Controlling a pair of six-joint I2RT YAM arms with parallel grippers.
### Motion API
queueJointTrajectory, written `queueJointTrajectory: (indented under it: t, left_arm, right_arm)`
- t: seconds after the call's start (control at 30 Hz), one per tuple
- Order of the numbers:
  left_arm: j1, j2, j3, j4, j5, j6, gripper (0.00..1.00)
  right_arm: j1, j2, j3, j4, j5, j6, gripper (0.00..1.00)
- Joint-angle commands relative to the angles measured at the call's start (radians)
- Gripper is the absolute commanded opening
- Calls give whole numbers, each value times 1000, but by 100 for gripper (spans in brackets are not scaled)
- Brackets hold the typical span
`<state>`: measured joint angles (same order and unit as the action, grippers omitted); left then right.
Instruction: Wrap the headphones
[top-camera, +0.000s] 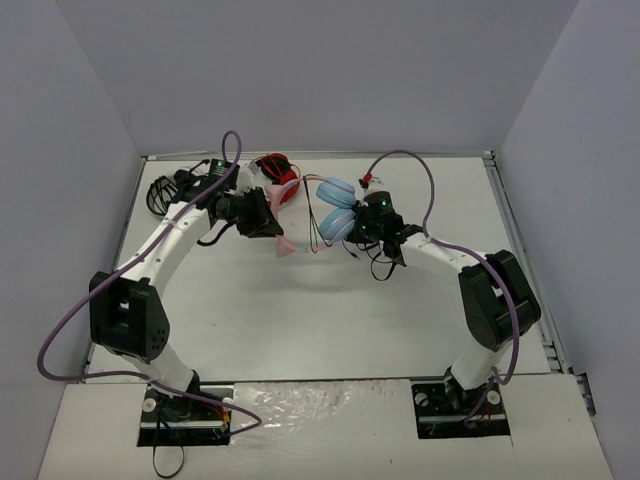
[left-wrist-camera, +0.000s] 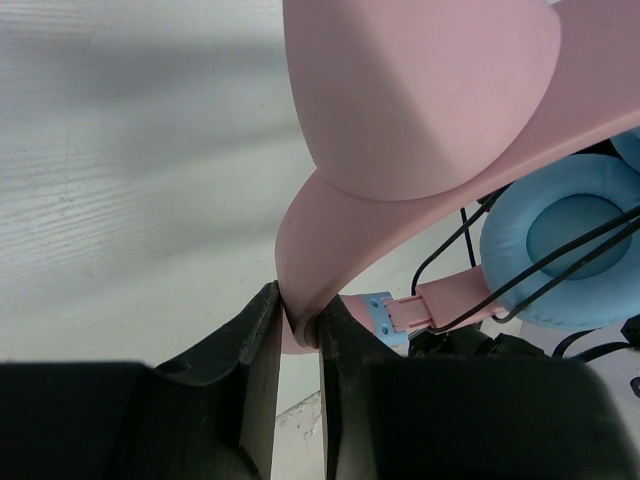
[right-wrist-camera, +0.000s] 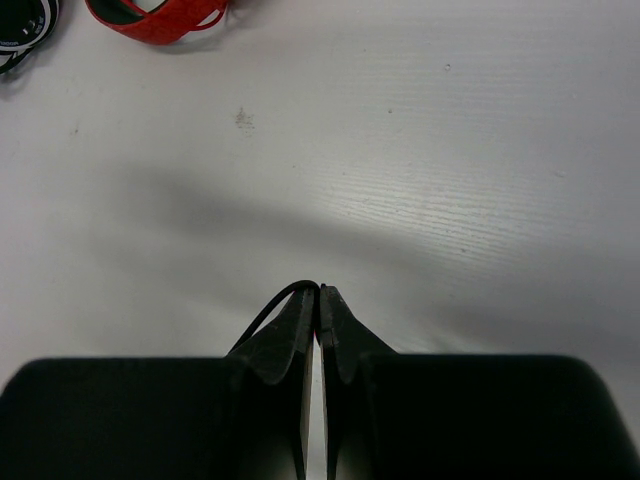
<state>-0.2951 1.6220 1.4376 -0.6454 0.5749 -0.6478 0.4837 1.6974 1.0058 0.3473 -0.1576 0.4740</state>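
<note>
Pink cat-eared, blue-cupped headphones (top-camera: 337, 222) held up above the bench.
Left gripper (left-wrist-camera: 300, 330) clamps headband (left-wrist-camera: 300, 240) as anchor; right gripper (right-wrist-camera: 318, 300) pinches thin black cable (right-wrist-camera: 262, 312), apparently for winding.

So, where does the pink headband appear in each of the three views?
Top external: the pink headband sits at centre, left of the blue cups.
Left wrist: upper right, pinched between the jaws.
Right wrist: not in it.
Shared landmark: the black cable, in all three.
</note>
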Motion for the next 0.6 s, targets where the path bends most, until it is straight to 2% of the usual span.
queueJointTrajectory:
  t: [0.0, 0.1, 0.57]
  left_arm:
    - [-13, -116, 9, 107, 185, -4, 0]
    - [-12, -149, -29, 204, 182, -64, 0]
    - [-12, -106, -6, 339, 131, -208, 0]
  right_arm:
    - [-19, -80, 4, 78, 35, -38, 0]
    - [-20, -104, -8, 86, 16, -27, 0]
    - [12, -214, -87, 102, -56, 58, 0]
